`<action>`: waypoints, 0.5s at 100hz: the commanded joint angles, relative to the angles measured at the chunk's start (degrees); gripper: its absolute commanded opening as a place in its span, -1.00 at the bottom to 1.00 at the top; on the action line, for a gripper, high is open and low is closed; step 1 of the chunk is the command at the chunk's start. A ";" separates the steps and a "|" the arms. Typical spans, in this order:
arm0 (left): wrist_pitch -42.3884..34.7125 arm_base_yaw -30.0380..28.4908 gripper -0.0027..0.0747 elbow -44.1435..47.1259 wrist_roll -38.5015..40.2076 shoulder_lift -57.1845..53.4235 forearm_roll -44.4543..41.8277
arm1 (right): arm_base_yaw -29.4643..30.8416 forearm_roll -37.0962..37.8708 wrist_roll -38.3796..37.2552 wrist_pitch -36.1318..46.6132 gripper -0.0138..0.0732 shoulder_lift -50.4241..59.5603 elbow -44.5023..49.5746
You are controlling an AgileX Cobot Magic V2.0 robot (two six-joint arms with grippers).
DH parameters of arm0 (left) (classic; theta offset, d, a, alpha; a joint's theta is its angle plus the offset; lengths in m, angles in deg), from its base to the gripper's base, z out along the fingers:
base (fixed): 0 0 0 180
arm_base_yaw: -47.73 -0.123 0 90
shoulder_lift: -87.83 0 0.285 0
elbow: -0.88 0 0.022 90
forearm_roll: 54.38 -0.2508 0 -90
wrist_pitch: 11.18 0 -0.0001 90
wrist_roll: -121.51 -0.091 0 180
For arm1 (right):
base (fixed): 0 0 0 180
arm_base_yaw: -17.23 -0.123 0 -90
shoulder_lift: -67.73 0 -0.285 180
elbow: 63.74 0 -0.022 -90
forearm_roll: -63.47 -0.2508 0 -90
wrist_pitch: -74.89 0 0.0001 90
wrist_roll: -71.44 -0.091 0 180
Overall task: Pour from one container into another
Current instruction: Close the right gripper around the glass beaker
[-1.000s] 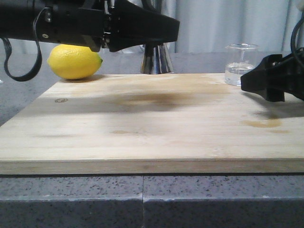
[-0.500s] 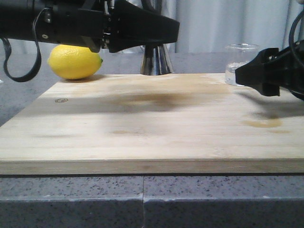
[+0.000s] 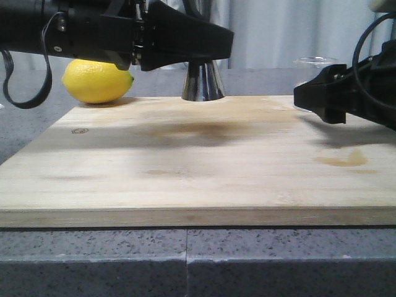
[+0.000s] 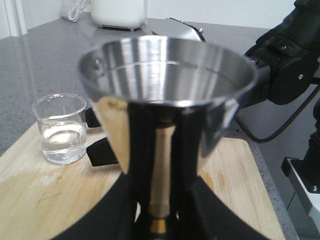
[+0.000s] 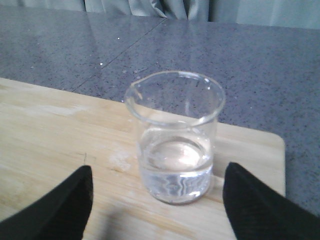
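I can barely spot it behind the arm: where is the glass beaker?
The glass beaker stands at the cutting board's far right corner, between the open right hand's fingers, untouched.

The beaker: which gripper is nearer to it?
Right. The right gripper is open, one finger on each side of the beaker, not touching. The left gripper holds the jigger, farther away.

Premises present as a kitchen-style setting — a speckled grey stone bench fills the lower frame, carrying a wooden cutting board. A lemon sits at upper left, a steel jigger beside it. Pale curtains close off the background — a white appliance stands at the far edge.
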 commanded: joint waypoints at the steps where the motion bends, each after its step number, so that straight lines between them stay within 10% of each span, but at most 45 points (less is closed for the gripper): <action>1: -11.94 0.52 -0.98 -1.30 1.27 -3.04 2.00 | 0.48 0.38 0.02 6.59 0.40 0.65 -1.57; 50: -11.94 0.52 -0.98 -1.30 1.51 -3.04 1.58 | 0.48 0.08 0.02 10.80 0.40 -4.35 -5.07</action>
